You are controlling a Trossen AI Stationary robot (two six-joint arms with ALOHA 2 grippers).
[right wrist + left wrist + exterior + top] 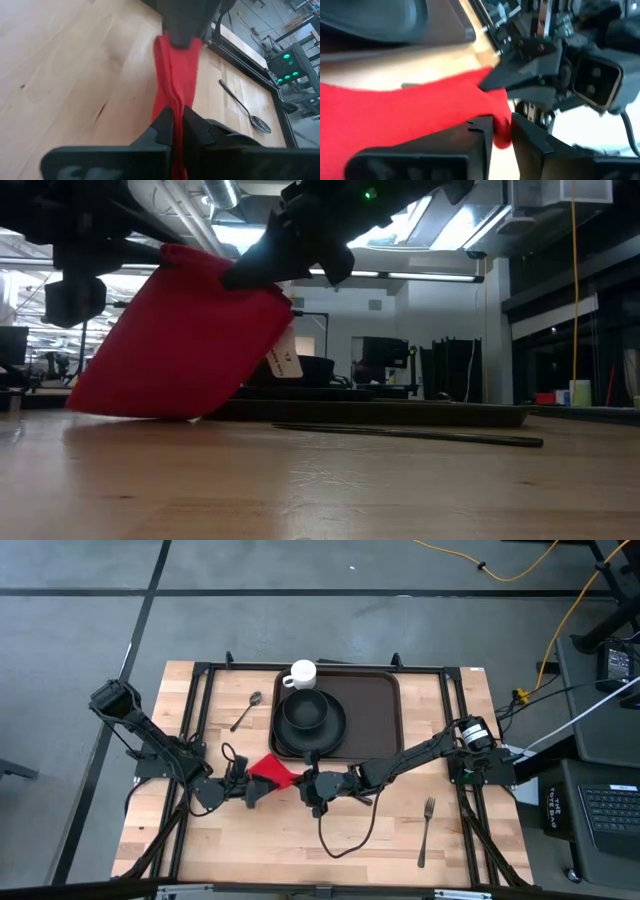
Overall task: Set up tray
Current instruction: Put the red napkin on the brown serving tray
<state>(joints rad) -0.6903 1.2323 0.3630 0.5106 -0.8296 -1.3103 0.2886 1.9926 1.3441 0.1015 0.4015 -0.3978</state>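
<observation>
My left hand (257, 787) pinches one edge of the red napkin (270, 771), my right hand (305, 785) is clamped on its other edge, the cloth between them above the worktop (240, 840). The tray (372, 710) lies just beyond.

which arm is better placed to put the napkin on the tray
Probably the right. Both grippers pinch the red napkin, but the right gripper holds the end nearer the tray and its arm already lies along the tray's front rim. The left gripper is farther out over bare wood.
</observation>
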